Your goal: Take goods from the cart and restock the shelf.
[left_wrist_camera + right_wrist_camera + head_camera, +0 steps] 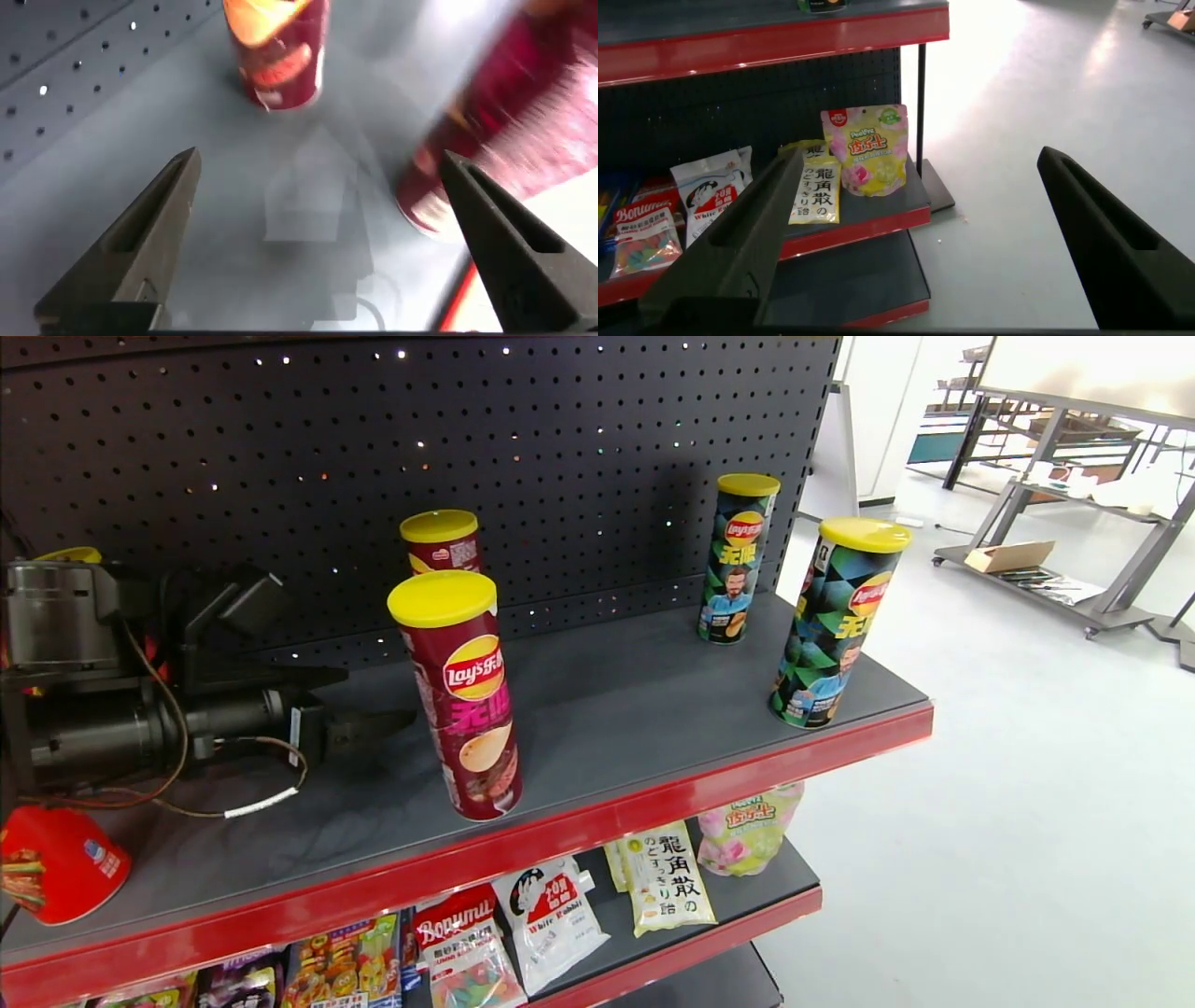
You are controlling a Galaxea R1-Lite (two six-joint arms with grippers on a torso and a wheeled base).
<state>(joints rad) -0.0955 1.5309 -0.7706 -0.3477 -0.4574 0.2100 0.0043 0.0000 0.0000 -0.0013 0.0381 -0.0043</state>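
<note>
Head view: your left hand (pixel 387 723) sits low over the top shelf (pixel 653 709) at the left of the frame, near the front red can (pixel 462 695). A rear red can (pixel 441 541) stands behind it, and two green cans (pixel 836 621) are at the right.

Left wrist view: its fingers are spread wide over the shelf, with both red cans ahead.

Right wrist view: your right hand (pixel 924 243) is spread too, facing the lower shelf (pixel 868 219) and its snack bags (pixel 864 149).

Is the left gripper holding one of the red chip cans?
No, the left gripper is open over the grey shelf, with the red chip cans standing ahead of it, untouched.
</note>
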